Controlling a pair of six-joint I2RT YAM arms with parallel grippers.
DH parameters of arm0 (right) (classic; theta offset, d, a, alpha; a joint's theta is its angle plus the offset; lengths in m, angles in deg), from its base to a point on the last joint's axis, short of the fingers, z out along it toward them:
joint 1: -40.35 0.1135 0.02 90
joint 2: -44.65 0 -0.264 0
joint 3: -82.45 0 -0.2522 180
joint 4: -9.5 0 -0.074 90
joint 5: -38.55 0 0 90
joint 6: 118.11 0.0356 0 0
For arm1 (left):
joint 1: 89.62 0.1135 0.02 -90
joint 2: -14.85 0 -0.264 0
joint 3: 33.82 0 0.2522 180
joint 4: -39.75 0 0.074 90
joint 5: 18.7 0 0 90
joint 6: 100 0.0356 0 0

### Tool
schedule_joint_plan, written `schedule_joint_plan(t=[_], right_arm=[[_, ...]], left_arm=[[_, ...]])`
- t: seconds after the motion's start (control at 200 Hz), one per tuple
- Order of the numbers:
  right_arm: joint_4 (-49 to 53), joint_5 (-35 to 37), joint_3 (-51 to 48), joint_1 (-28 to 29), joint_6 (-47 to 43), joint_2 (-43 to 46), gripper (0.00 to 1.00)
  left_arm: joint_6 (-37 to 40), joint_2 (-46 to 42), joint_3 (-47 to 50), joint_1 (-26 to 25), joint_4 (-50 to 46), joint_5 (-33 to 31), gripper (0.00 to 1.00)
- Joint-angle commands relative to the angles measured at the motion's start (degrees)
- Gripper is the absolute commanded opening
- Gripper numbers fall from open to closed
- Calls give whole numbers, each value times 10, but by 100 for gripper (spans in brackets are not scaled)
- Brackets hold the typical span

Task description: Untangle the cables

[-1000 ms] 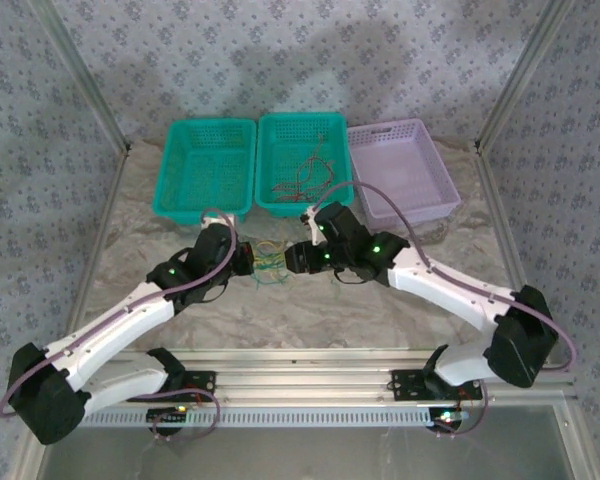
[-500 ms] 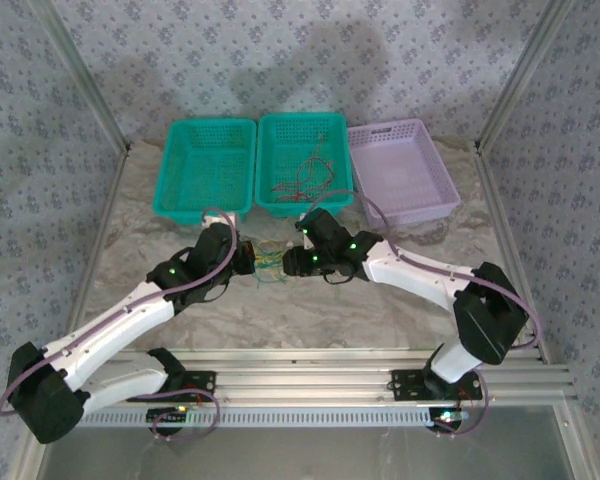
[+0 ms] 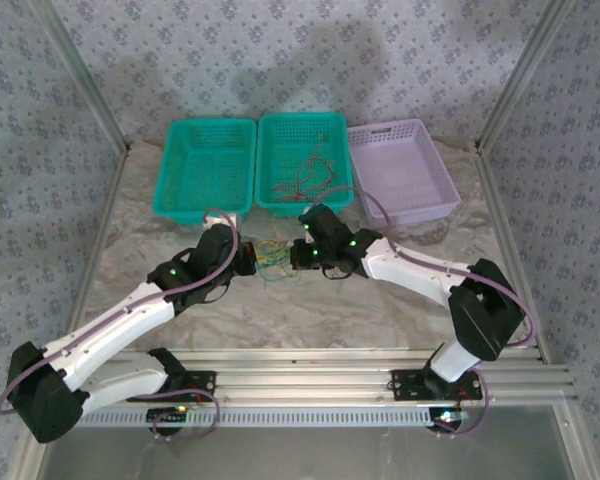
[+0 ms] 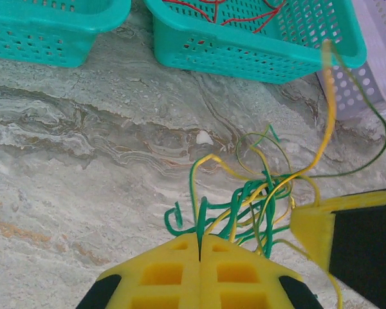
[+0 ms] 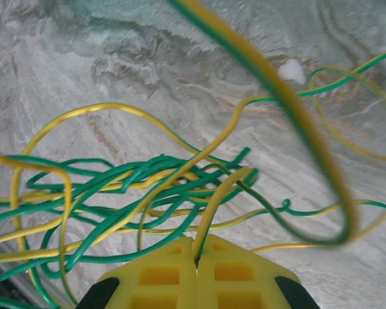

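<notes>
While left claw [image 4: 199, 243] and right claw [image 5: 195, 250] clamp the cables [image 5: 136, 176], the basket rim [image 4: 244, 40] stands just beyond

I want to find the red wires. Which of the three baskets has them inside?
The middle basket, teal, between the left teal basket and the lilac basket. The red wires lie on its floor.

Top view overhead, far; wrist views close, facing shared cables [image 4: 248, 193].
</notes>
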Motion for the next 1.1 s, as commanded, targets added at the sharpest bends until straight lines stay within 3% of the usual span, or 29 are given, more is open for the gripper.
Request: schedule_joint_plan(t=[0.0, 0.215, 0.545, 0.779, 1.094], right_arm=[[45, 40, -8, -33, -25, 64, 0], [96, 34, -32, -133, -57, 163, 0], [160, 17, -20, -234, -99, 251, 0], [216, 18, 14, -274, -127, 289, 0], [281, 103, 74, -320, -150, 336, 0]], left_arm=[[1, -23, 2, -5, -15, -21, 0], [9, -44, 20, -4, -47, -44, 0], [25, -73, 34, 0, -103, -71, 0], [28, -88, 45, 8, -117, -71, 0], [45, -95, 51, 25, -130, -75, 0]])
